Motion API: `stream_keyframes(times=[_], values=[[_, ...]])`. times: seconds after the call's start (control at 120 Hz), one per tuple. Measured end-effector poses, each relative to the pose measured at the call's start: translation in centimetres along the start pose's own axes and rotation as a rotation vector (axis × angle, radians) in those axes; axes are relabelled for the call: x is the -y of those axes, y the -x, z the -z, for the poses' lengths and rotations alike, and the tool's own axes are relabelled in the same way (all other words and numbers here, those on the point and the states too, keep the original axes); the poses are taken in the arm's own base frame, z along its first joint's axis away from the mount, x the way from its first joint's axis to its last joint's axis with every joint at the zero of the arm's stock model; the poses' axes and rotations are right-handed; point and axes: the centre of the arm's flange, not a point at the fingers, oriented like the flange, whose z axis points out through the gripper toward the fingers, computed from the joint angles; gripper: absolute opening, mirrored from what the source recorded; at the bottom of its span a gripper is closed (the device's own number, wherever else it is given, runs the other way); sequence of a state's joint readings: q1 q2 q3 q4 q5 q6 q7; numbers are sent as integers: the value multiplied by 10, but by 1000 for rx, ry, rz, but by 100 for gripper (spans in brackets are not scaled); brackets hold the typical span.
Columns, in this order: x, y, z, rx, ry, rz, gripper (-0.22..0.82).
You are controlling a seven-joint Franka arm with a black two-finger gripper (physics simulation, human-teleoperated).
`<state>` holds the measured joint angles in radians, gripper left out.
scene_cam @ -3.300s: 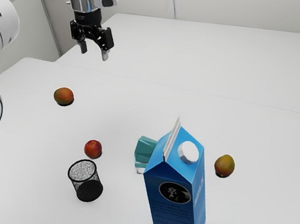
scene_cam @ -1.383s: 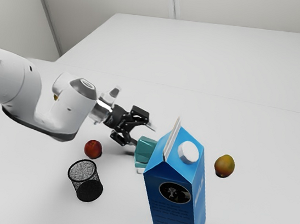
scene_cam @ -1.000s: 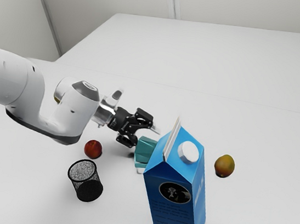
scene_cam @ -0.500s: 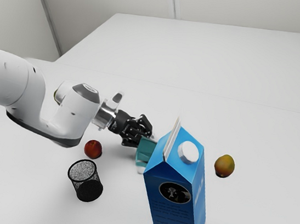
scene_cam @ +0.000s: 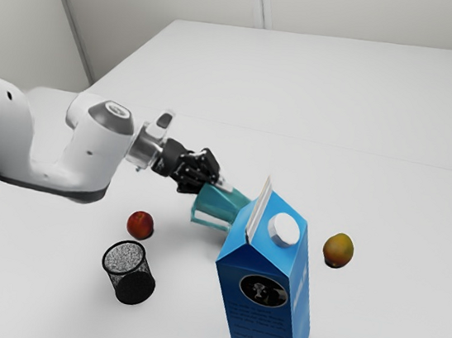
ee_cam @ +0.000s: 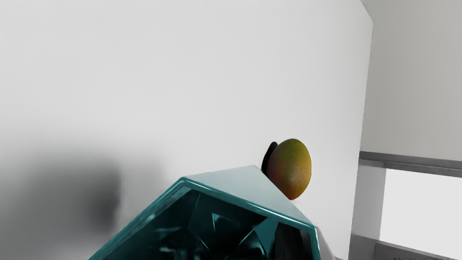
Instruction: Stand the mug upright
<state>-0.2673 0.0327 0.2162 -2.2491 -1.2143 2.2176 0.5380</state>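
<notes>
In the exterior view my gripper is closed at the upper edge of the teal mug. The mug lies tilted on its side, apparently raised off the table, its handle toward the viewer and its far end behind the milk carton. Looking from the hand, I see into the mouth of the mug; the gripper pinches its wall, one dark finger inside and a paler one outside.
A red fruit and a black mesh cup stand on the table at the exterior view's left of the carton. A mango lies at its right, also beyond the mug as a mango.
Over the last second the fingers closed on the mug. The hand has drawn back toward the exterior view's left and up, and the mug moved and tilted with it.
</notes>
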Motion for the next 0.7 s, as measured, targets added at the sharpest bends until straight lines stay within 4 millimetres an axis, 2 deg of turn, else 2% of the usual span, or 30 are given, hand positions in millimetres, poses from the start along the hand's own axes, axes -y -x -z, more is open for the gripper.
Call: stream_keyframes(times=[0.15,0.275,0.392,0.5,0.592,0.7], values=[[-17,-11,28,47,-193,-169,-17],[-19,-22,42,92,-379,-278,-17],[-20,-42,51,130,-570,-375,-17],[-17,-52,42,178,-703,-431,-17],[-13,-53,25,222,-776,-459,-18],[-1,-54,18,245,-830,-452,-18]])
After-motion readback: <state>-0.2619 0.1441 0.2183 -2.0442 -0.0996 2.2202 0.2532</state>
